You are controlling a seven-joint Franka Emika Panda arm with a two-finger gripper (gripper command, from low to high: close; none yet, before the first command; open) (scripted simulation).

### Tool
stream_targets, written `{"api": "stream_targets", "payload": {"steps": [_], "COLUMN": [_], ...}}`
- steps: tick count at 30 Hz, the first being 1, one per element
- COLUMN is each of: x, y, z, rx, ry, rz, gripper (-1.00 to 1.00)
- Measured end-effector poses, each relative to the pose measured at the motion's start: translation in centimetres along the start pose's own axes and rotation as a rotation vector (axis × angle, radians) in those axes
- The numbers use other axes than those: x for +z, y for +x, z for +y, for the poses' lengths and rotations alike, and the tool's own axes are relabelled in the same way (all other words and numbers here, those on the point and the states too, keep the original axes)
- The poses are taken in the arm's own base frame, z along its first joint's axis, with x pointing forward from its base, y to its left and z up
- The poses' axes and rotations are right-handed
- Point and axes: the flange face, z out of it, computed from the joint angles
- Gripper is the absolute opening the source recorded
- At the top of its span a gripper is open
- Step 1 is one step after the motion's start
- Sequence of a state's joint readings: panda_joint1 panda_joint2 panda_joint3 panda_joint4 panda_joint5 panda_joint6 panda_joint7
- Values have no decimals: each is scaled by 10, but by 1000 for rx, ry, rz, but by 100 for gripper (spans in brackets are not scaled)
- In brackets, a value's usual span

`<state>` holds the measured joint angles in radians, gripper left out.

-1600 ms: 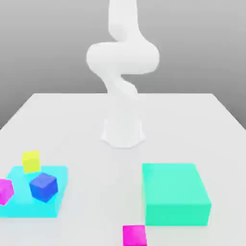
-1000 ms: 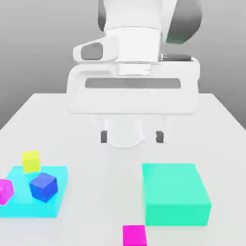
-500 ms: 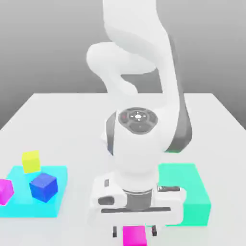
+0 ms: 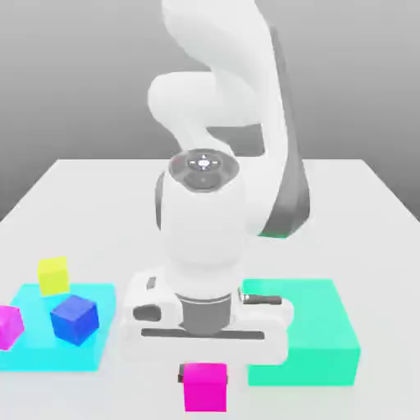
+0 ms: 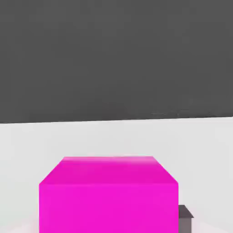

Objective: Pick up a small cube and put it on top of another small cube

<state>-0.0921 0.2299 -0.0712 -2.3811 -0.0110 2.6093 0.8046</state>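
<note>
**Fingers closed on the near magenta cube**

Your gripper has its two dark fingers pressed against opposite sides of the small magenta cube, only one finger tip showing, at the left flank of the cube in the exterior view. In the hand view the same cube sits close in front of the camera, with a dark grey fingertip touching its lower side edge. You cannot tell from either view whether the cube rests on the white table or is just off it.

Above the fingers you see the wide white hand body, and over it the wrist and the arm bending back toward its base at the middle of the table.

Just behind the hand, toward the exterior view's right, lies the large teal block. Well apart, at the exterior view's left, a flat cyan slab carries the blue cube; the yellow cube stands at its far edge, and the second magenta cube at its left edge.
</note>
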Motion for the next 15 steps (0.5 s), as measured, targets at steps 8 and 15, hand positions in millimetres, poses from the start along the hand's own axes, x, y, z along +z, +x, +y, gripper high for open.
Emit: {"api": "stream_targets", "payload": {"steps": [8, 15], "x": [-56, -8], "y": [124, 134], "z": [194, 225], "rx": [450, 516], "ry": [7, 14], "rz": [-14, -20], "gripper": [-100, 100]}}
